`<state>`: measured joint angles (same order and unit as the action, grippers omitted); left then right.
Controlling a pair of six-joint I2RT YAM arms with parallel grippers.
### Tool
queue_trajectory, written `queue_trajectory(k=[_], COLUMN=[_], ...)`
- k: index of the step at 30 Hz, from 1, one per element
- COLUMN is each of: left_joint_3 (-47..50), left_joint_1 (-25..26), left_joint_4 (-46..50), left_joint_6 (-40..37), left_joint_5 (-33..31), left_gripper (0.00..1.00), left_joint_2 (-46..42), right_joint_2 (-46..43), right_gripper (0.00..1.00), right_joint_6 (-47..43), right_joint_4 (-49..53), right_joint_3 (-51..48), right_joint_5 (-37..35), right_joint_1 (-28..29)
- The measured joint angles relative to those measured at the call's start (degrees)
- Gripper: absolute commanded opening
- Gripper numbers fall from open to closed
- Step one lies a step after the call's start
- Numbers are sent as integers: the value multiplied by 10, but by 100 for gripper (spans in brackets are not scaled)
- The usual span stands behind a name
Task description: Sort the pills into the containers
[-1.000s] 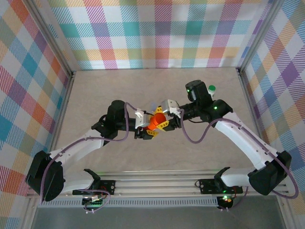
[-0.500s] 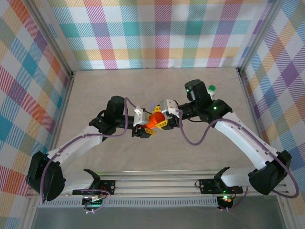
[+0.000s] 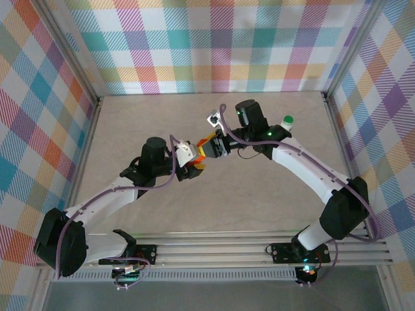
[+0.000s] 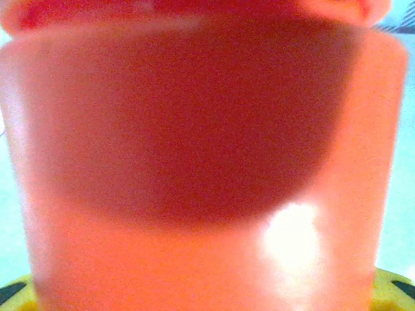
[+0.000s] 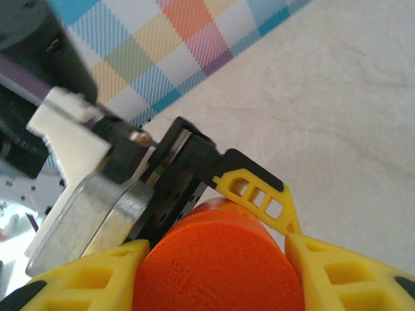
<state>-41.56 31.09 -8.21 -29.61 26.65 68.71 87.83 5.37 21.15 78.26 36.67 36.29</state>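
Note:
The orange pill bottle point(image 3: 203, 153) is held off the table between both arms, near the middle. My left gripper point(image 3: 194, 163) is shut on its body, which crowds the left wrist view as a blurred orange wall point(image 4: 207, 162). My right gripper point(image 5: 220, 275) is shut on the orange cap point(image 5: 217, 259), with a yellow finger point(image 5: 84, 275) on each side; from above it point(image 3: 211, 146) reaches in from the right. The left gripper's yellow finger point(image 5: 259, 191) lies against the bottle beyond the cap. A whitish bottle with a green cap point(image 3: 288, 121) stands at the back right. The pills are hidden.
Plaid walls point(image 3: 214, 45) enclose the beige table point(image 3: 246, 188) on three sides. The right arm's wrist point(image 3: 249, 116) rises close to the green-capped bottle. A metal rail point(image 3: 214, 249) runs along the near edge between the arm bases.
The right arm has swung left and towards the back, and its wrist has turned. The bottle and both grippers have shifted slightly left and back. Both grips have held.

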Motion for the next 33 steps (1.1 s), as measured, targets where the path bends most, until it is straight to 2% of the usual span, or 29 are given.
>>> queue_trajectory(k=[5, 10, 15, 23, 26, 33], left_joint_3=[8, 10, 20, 22, 23, 23], left_joint_1=[15, 27, 31, 38, 40, 42], left_joint_4=[-21, -30, -52, -98, -108, -122], left_joint_6=[-2, -18, -33, -34, -34, -34], left_joint_5=[-68, -132, -150, -142, -141, -132], left_gripper=[0, 0, 0, 0, 0, 0], left_joint_2=[-1, -1, -1, 10, 16, 28], right_joint_2=[7, 17, 10, 0, -1, -4], right_gripper=[0, 13, 19, 36, 45, 53], right_joint_6=[121, 243, 324, 352, 352, 349], right_joint_4=[-10, -32, -57, -38, -30, -13], right_joint_3=[2, 0, -18, -11, -9, -9], right_joint_5=[-42, -65, -89, -91, -93, -111], right_joint_1=[1, 0, -3, -21, -23, -25])
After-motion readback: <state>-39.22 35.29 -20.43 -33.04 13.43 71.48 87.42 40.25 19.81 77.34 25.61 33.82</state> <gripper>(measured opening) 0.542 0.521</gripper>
